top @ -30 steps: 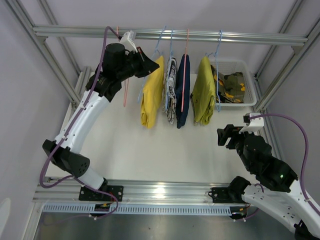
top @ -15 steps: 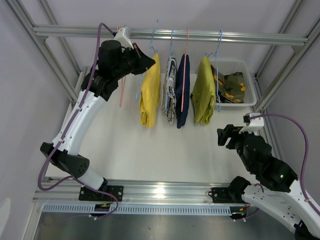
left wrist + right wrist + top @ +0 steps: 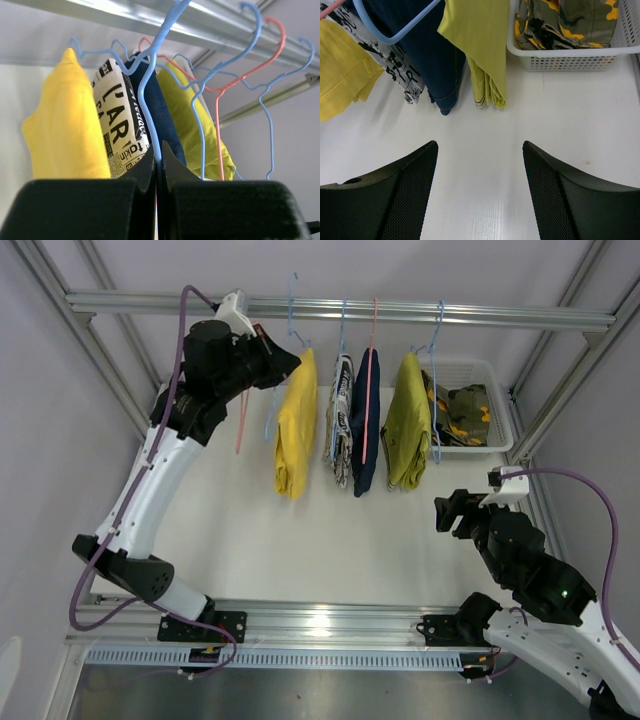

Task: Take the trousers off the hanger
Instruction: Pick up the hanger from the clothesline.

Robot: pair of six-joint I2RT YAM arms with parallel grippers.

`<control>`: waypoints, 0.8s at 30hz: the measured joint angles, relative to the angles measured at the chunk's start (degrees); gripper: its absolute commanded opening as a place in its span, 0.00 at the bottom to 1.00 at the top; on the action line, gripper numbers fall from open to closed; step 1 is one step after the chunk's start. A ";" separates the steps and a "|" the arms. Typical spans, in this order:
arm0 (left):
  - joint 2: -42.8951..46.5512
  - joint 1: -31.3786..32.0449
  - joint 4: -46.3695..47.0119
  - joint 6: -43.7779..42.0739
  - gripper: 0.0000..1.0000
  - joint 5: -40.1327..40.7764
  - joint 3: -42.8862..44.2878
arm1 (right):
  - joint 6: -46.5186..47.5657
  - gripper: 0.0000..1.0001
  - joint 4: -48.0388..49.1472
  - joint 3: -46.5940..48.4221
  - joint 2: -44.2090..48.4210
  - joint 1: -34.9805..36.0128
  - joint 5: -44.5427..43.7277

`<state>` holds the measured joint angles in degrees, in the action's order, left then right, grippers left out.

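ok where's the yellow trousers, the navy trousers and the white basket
yellow trousers [image 3: 297, 430], top view, middle of the fold
navy trousers [image 3: 362, 465], top view, lower half
white basket [image 3: 570, 61], right wrist view, front wall

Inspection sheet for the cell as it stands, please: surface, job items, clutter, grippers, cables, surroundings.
Surface: white table, no spills or loose parts seen.
Job's things: yellow trousers hang on a hanger lifted off the rail; printed trousers, navy trousers and olive trousers hang on hangers from the rail; camouflage trousers lie in the white basket.
Clutter: one empty pink hanger hanging beside the left arm.
Grippers: left gripper shut on the blue hanger carrying the yellow trousers; right gripper open, holding nothing.
Cables: purple cable along the left arm, another along the right; no snag seen.
Surroundings: aluminium frame, plain walls; nothing else seen.
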<state>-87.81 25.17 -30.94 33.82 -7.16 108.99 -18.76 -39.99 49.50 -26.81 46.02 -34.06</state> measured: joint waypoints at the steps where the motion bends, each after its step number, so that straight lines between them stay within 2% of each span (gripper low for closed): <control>1: 0.94 -0.20 0.22 0.00 0.01 0.44 -0.55 | 0.00 0.73 0.00 0.00 0.17 0.00 0.04; 14: 22.12 -0.24 6.49 0.15 0.01 5.11 -21.75 | 0.39 0.73 0.90 -0.74 1.05 0.00 0.57; 20: 26.29 3.91 6.51 0.79 0.00 15.19 -31.61 | 0.42 0.72 0.79 -0.50 0.13 0.00 0.57; 24: 27.52 7.98 6.25 1.14 0.01 22.67 -34.91 | 0.42 0.71 0.79 0.90 -2.60 0.00 2.01</control>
<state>-60.29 33.15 -24.69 34.96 15.51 74.08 -18.35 -39.20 50.39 -29.41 46.02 -32.05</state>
